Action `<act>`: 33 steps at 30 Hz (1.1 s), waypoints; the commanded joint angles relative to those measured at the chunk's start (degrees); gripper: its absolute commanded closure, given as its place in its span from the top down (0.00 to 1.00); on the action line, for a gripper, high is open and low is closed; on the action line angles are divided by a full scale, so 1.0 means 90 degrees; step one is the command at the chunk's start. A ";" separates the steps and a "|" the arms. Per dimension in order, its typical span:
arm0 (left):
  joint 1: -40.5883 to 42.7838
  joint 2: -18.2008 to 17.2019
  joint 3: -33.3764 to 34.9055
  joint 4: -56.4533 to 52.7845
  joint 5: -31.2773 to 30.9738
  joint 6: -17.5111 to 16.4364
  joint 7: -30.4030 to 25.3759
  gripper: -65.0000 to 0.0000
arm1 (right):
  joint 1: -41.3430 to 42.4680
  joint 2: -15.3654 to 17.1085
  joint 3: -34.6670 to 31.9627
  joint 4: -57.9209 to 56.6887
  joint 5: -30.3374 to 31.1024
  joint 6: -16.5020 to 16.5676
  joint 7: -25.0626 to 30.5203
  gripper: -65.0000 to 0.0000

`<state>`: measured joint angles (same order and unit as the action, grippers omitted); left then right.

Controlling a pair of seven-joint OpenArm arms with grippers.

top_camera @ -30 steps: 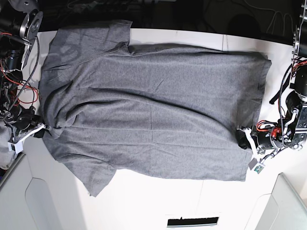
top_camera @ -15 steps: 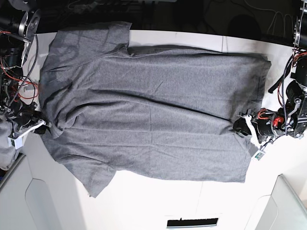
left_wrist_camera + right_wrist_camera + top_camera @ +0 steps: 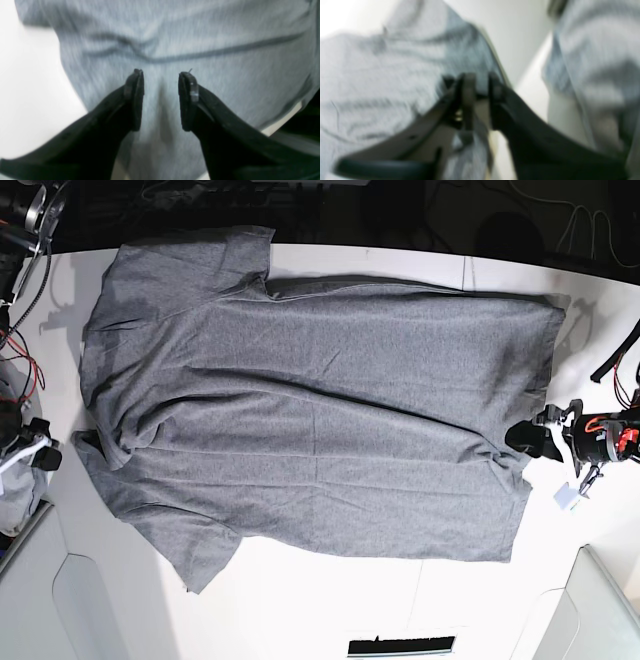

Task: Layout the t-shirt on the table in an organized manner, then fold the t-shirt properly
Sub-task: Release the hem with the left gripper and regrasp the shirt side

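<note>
**Both grippers parted at opposite ends of the spread shirt**

The left gripper stands with its two black jaws clearly apart, a strip of grey cloth showing through the gap between them. Nothing is pinched: the fabric lies flat under the fingertips rather than bunched between them. In the base view this gripper sits at the hem edge of the t-shirt, its tip just over the cloth's border.

The right gripper is blurred; its jaws show a narrow gap, with grey fabric behind and around them. Whether any cloth is caught in that gap cannot be told from the wrist view. In the base view it sits just beside the collar end of the shirt, apart from the fabric edge.

The t-shirt lies spread on the table, body flat with shallow creases, one sleeve toward the far edge, the other toward the near side.
</note>
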<state>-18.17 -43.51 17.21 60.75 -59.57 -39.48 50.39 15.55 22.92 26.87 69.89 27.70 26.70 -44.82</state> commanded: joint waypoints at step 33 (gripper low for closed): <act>0.1967 0.0947 -0.0707 0.1158 0.1831 -0.0057 -0.0799 0.40 | -0.2096 -0.0372 -0.0520 0.0104 0.0617 0.0610 0.0236 0.00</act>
<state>-0.03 -34.26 11.09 70.72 -43.77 -39.88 42.57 -3.75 18.65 21.96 70.63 34.13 33.04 -42.24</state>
